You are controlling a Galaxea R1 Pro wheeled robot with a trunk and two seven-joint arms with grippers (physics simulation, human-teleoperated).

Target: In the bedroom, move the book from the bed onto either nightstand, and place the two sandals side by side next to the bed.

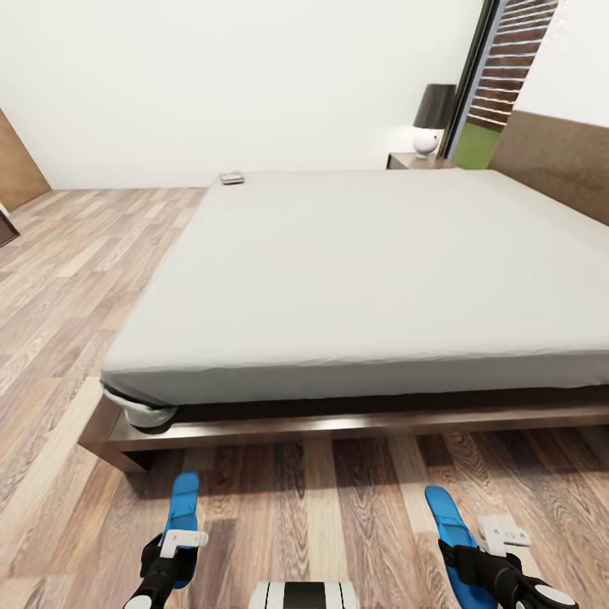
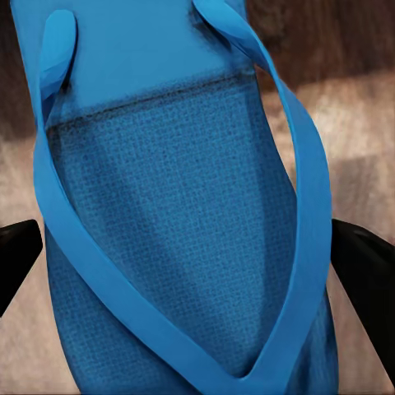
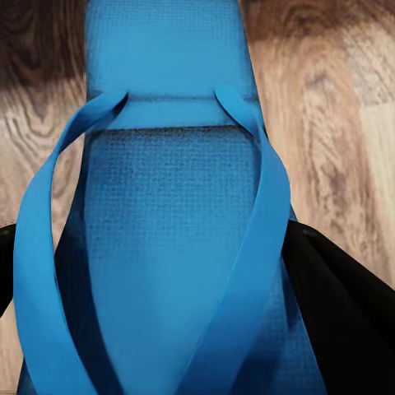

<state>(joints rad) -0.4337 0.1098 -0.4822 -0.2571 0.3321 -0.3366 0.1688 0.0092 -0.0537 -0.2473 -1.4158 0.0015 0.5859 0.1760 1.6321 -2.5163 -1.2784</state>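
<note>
Nearest the head camera, the two tools are hanging low over the wood-plank floor (image 1: 51, 279), each carrying one blue sandal. The left tool (image 1: 173, 554) is gripping the left sandal (image 1: 181, 518), whose free end is pointing toward the bed; in the left wrist view that sandal (image 2: 181, 222) is sitting between two black fingers (image 2: 16, 255) pressing on its edges, straps facing the camera. The right tool (image 1: 482, 562) is clamping the right sandal (image 1: 452, 533) the same way, and in the right wrist view the sandal (image 3: 177, 230) is lying with a black finger (image 3: 337, 304) against its side, so both tools are closed about as far as a sole's width allows. The two sandals are being held well apart, roughly parallel, just short of the bed's dark wooden frame (image 1: 338, 427). The bed (image 1: 355, 271) is stretching away with its pale mattress bare except for the book (image 1: 232, 178), which is lying flat at the far corner on the camera's left. Beyond the far side, beside the headboard (image 1: 554, 165), the nightstand (image 1: 414, 161) is carrying a lamp (image 1: 430, 118) with a dark shade and round white base; whether its drawers are holding anything cannot be told. Behind it a black-framed window (image 1: 499, 76) is showing slatted fence and grass.
</note>
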